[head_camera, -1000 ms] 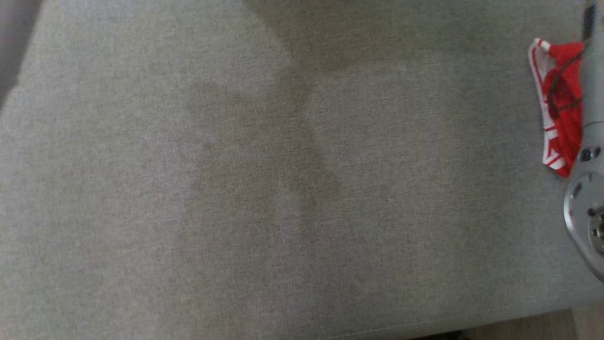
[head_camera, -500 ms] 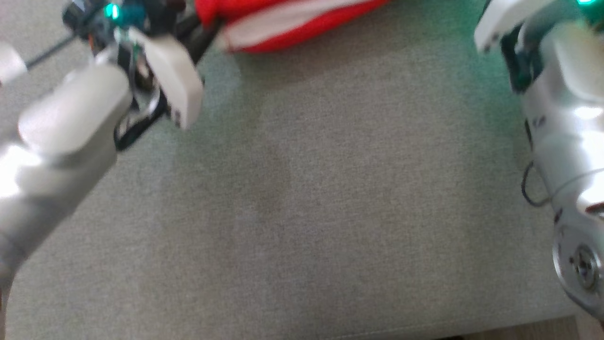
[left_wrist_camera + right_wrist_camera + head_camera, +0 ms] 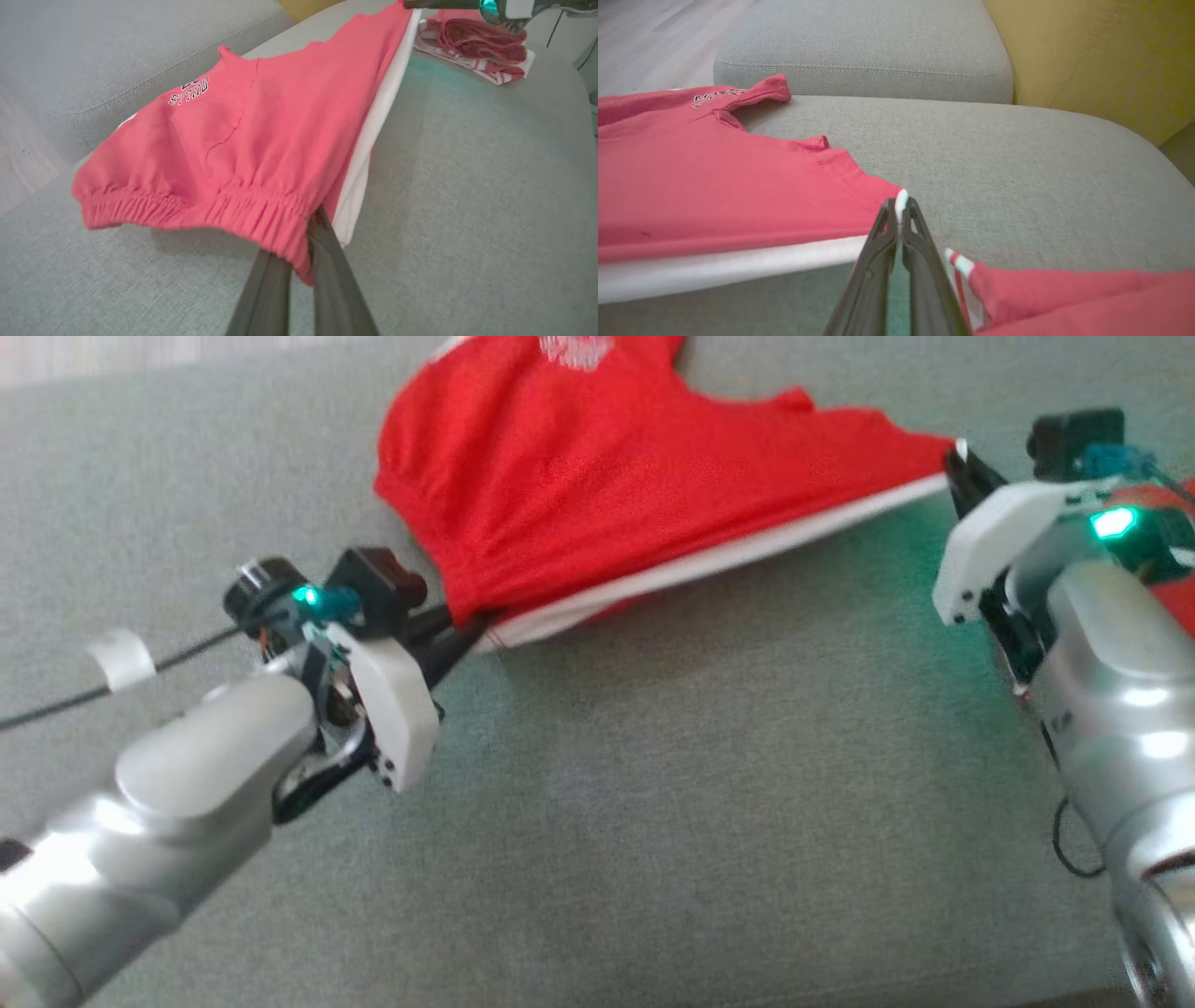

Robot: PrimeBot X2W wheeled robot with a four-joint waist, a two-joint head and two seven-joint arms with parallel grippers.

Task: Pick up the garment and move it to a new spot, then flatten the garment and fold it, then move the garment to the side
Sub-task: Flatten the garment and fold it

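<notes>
The garment (image 3: 607, 495) is a pair of red shorts with a white side stripe and an elastic waistband. It hangs stretched between my two grippers, just above the grey sofa cushion (image 3: 653, 821). My left gripper (image 3: 467, 625) is shut on the waistband corner, and the left wrist view shows the gathered waistband (image 3: 243, 140) pinched at my left gripper (image 3: 309, 233). My right gripper (image 3: 962, 467) is shut on the opposite white-edged corner. From the right wrist, the red cloth (image 3: 714, 186) runs leftwards from my right gripper (image 3: 900, 205).
A second, folded red-and-white garment (image 3: 472, 46) lies on the cushion by my right arm (image 3: 1064, 298). A grey sofa bolster (image 3: 864, 46) and a yellow cushion (image 3: 1087, 56) stand behind. Wooden floor (image 3: 644, 37) lies beyond, and the cushion's front edge runs along the head view's bottom.
My arms have moved in, so the head view changed from bare cushion to both arms and the garment. The shorts now show mostly, spread taut between the two shut grippers.
</notes>
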